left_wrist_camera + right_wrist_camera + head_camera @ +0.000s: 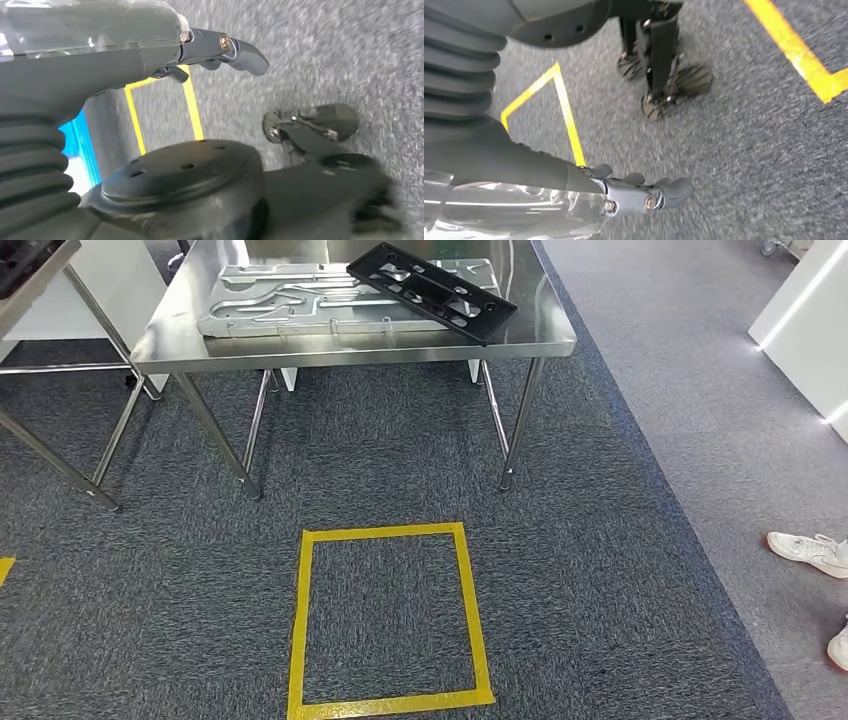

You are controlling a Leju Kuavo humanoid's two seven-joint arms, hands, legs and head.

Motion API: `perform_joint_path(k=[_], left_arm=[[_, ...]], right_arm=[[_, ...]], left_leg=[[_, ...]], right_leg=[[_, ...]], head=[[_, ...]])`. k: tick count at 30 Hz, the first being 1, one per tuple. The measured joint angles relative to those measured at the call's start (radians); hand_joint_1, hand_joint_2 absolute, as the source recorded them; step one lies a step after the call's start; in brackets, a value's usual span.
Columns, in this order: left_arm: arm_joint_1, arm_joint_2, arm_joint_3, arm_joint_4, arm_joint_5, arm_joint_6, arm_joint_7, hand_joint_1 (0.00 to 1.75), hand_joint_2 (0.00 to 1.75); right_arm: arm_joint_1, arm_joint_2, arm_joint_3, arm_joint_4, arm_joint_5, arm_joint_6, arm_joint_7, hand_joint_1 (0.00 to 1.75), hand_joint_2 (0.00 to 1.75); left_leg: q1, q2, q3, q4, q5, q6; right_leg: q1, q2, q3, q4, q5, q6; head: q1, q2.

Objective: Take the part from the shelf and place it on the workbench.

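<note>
A black flat part [432, 290] with several cut-outs lies at an angle on a silver grooved metal plate [280, 305]. Both rest on a steel table [350, 348] at the far side of the head view. My left hand [215, 50] hangs over the grey carpet, its fingers loosely spread and holding nothing. My right hand [644, 195] also hangs above the carpet with nothing in it, fingers slightly bent and apart. Both hands are low and far from the table.
A yellow tape square [305, 620] marks the carpet in front of the table. A second steel table [30, 280] stands at the left. A person's white shoes [810, 552] are at the right edge, nearer than a white cabinet [810, 320].
</note>
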Motion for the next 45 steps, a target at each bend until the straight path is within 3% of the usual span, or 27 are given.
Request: perform_joint_path(k=[2,4,6,9,10,11,12,13,15,17,19,21,22,24,26,27,28,30,32,34,35,37,39,41,42,43,45], left_arm=[[-0.002,0.001,0.0,0.0,-0.064,0.013,-0.005,0.0,0.0],[-0.003,0.002,0.0,0.0,-0.116,0.024,-0.008,0.0,0.0],[-0.004,0.003,0.0,0.0,-0.172,0.035,-0.01,0.0,0.0],[-0.006,0.006,-0.001,0.0,-0.297,0.052,-0.009,0.0,0.0],[-0.006,0.008,-0.001,0.0,-0.365,0.058,-0.008,0.0,0.0],[-0.006,0.01,-0.002,0.0,-0.444,0.063,-0.007,0.0,0.0],[-0.006,0.013,-0.003,0.0,-0.507,0.066,-0.006,0.0,0.0],[-0.006,0.016,-0.005,0.0,-0.535,0.067,-0.006,0.0,0.0],[-0.009,0.021,-0.014,0.0,-0.521,0.068,-0.006,0.0,0.0],[-0.014,0.029,-0.025,0.0,-0.523,0.068,-0.006,0.0,0.0],[-0.018,0.036,-0.032,0.0,-0.566,0.07,-0.006,0.0,0.0],[-0.019,0.048,-0.04,0.0,-0.622,0.073,-0.006,0.0,0.0],[-0.022,0.055,-0.048,0.0,-0.653,0.073,-0.007,0.0,0.0],[-0.034,0.067,-0.067,0.0,-0.709,0.076,-0.013,0.0,0.0],[-0.05,0.074,-0.085,0.0,-0.758,0.077,-0.021,0.0,0.0],[-0.056,0.076,-0.093,0.0,-0.783,0.076,-0.024,0.0,0.0],[-0.06,0.076,-0.1,0.0,-0.806,0.073,-0.025,0.0,0.0],[-0.067,0.074,-0.111,0.0,-0.835,0.069,-0.02,0.0,0.0],[-0.07,0.066,-0.119,0.0,-0.841,0.073,-0.014,0.0,0.0],[-0.069,0.056,-0.124,0.0,-0.841,0.077,-0.01,0.0,0.0],[-0.067,0.052,-0.124,0.0,-0.84,0.078,-0.01,0.0,0.0],[-0.066,0.045,-0.125,0.0,-0.832,0.083,-0.014,0.0,0.0],[-0.068,0.037,-0.122,0.0,-0.806,0.103,-0.028,0.0,0.0],[-0.066,0.028,-0.111,0.0,-0.769,0.132,-0.047,0.0,0.0],[-0.064,0.023,-0.101,0.0,-0.752,0.145,-0.053,0.0,0.0],[-0.061,0.018,-0.091,0.0,-0.738,0.155,-0.058,0.0,0.0],[-0.056,0.006,-0.074,0.0,-0.723,0.164,-0.061,0.0,0.0]], right_arm=[[-0.001,-0.002,0.0,0.002,0.048,-0.012,0.009,0.0,0.0],[-0.002,-0.002,0.0,0.004,0.091,-0.021,0.022,0.0,0.0],[-0.002,-0.002,0.002,0.006,0.137,-0.032,0.039,0.0,0.0],[-0.001,0.006,0.006,0.01,0.239,-0.06,0.074,0.0,0.0],[0.0,0.01,0.006,0.011,0.291,-0.075,0.087,0.0,0.0],[0.001,0.013,0.006,0.011,0.341,-0.089,0.099,0.0,0.0],[0.002,0.015,0.007,0.011,0.373,-0.098,0.105,0.0,0.0],[0.002,0.016,0.007,0.012,0.382,-0.1,0.105,0.0,0.0],[0.003,0.016,0.008,0.014,0.369,-0.098,0.097,0.0,0.0],[0.003,0.016,0.009,0.017,0.377,-0.1,0.088,0.0,0.0],[0.002,0.016,0.013,0.019,0.404,-0.104,0.083,0.0,0.0],[0.0,0.016,0.02,0.023,0.44,-0.109,0.078,0.0,0.0],[-0.001,0.014,0.024,0.027,0.46,-0.111,0.076,0.0,0.0],[0.0,0.008,0.031,0.036,0.497,-0.114,0.077,0.0,0.0],[0.0,-0.003,0.04,0.048,0.531,-0.115,0.087,0.0,0.0],[-0.001,-0.008,0.044,0.054,0.548,-0.116,0.097,0.0,0.0],[-0.001,-0.012,0.048,0.058,0.565,-0.118,0.11,0.0,0.0],[-0.001,-0.016,0.052,0.063,0.59,-0.123,0.145,0.0,0.0],[0.0,-0.017,0.055,0.064,0.602,-0.127,0.178,0.0,0.0],[-0.001,-0.017,0.057,0.064,0.608,-0.127,0.196,0.0,0.0],[-0.002,-0.017,0.057,0.064,0.609,-0.127,0.2,0.0,0.0],[-0.001,-0.015,0.058,0.064,0.616,-0.126,0.208,0.0,0.0],[0.003,-0.009,0.063,0.064,0.634,-0.12,0.223,0.0,0.0],[0.007,-0.005,0.074,0.064,0.66,-0.109,0.232,0.0,0.0],[0.008,-0.004,0.08,0.064,0.669,-0.104,0.227,0.0,0.0],[0.009,-0.004,0.084,0.064,0.674,-0.102,0.215,0.0,0.0],[0.01,-0.004,0.09,0.063,0.675,-0.103,0.186,0.0,0.0]], left_leg=[[-0.004,-0.003,0.026,-0.059,0.005,0.01],[-0.005,-0.006,0.018,-0.064,0.008,0.024],[-0.003,-0.009,0.013,-0.07,0.017,0.041],[-0.008,-0.015,-0.001,-0.071,0.031,0.057],[-0.011,-0.02,-0.007,-0.07,0.033,0.059],[-0.013,-0.026,-0.011,-0.068,0.036,0.059],[-0.015,-0.034,-0.014,-0.067,0.038,0.058],[-0.017,-0.043,-0.015,-0.066,0.04,0.057],[-0.021,-0.06,-0.017,-0.063,0.043,0.053],[-0.021,-0.077,-0.025,-0.06,0.047,0.044],[-0.019,-0.097,-0.034,-0.061,0.054,0.031],[-0.02,-0.088,-0.048,-0.041,0.041,0.02],[-0.021,-0.071,-0.065,-0.006,0.018,0.015],[-0.015,-0.033,-0.123,0.12,-0.052,0.005],[-0.009,-0.021,-0.166,0.222,-0.087,-0.006],[-0.006,-0.017,-0.16,0.219,-0.075,-0.011],[-0.003,-0.01,-0.135,0.177,-0.048,-0.014],[-0.003,0.029,-0.056,0.034,0.011,-0.013],[-0.007,0.056,-0.016,-0.049,0.032,0.0],[-0.009,0.045,-0.021,-0.055,0.032,0.015],[-0.008,0.036,-0.023,-0.057,0.034,0.022],[-0.004,0.018,-0.025,-0.061,0.041,0.036],[-0.004,-0.001,-0.03,-0.062,0.047,0.045],[-0.007,-0.024,-0.035,-0.061,0.05,0.048],[-0.008,-0.037,-0.036,-0.06,0.051,0.048],[-0.009,-0.051,-0.036,-0.058,0.051,0.048],[-0.01,-0.076,-0.036,-0.054,0.052,0.044]], right_leg=[[0.002,0.001,-0.006,0.006,0.003,0.013],[0.003,-0.001,-0.01,0.007,0.007,0.026],[0.0,-0.002,-0.023,0.034,-0.016,0.036],[-0.002,0.001,-0.104,0.214,-0.121,0.042],[-0.002,0.002,-0.132,0.277,-0.145,0.042],[-0.002,0.002,-0.144,0.311,-0.151,0.042],[-0.002,0.003,-0.136,0.302,-0.136,0.039],[-0.001,0.009,-0.107,0.252,-0.104,0.034],[0.001,0.05,-0.027,0.101,-0.041,0.017],[0.004,0.081,0.013,0.016,-0.021,0.006],[0.004,0.066,0.014,0.005,-0.02,0.003],[-0.001,0.042,0.016,-0.007,-0.011,-0.004],[-0.004,0.028,0.017,-0.012,-0.008,-0.009],[-0.004,-0.001,0.015,-0.015,-0.006,-0.013],[-0.003,-0.031,0.014,-0.013,-0.007,-0.013],[-0.004,-0.044,0.014,-0.011,-0.008,-0.012],[-0.006,-0.055,0.014,-0.009,-0.009,-0.009],[-0.005,-0.074,0.016,-0.002,-0.015,0.0],[0.001,-0.09,0.017,0.005,-0.02,0.012],[0.004,-0.105,0.018,0.006,-0.02,0.023],[0.002,-0.104,0.019,0.008,-0.024,0.028],[-0.003,-0.066,0.002,0.051,-0.06,0.038],[-0.004,-0.016,-0.054,0.174,-0.13,0.04],[-0.004,-0.001,-0.109,0.29,-0.17,0.039],[-0.004,0.001,-0.115,0.3,-0.16,0.037],[-0.004,0.005,-0.101,0.266,-0.13,0.034],[-0.004,0.039,-0.041,0.131,-0.056,0.024]], head=[[0.0,0.0],[0.0,0.0],[0.0,0.0],[0.0,0.0],[0.0,0.0],[0.0,0.0],[0.0,0.0],[0.0,0.0],[0.0,0.0],[0.0,0.0],[0.0,0.0],[0.0,0.0],[0.0,0.0],[0.0,0.0],[0.0,0.0],[0.0,0.0],[0.0,0.0],[0.0,0.0],[0.0,0.0],[0.0,0.0],[0.0,0.0],[0.0,0.0],[0.0,0.0],[0.0,0.0],[0.0,0.0],[0.0,0.0],[0.0,0.0]])
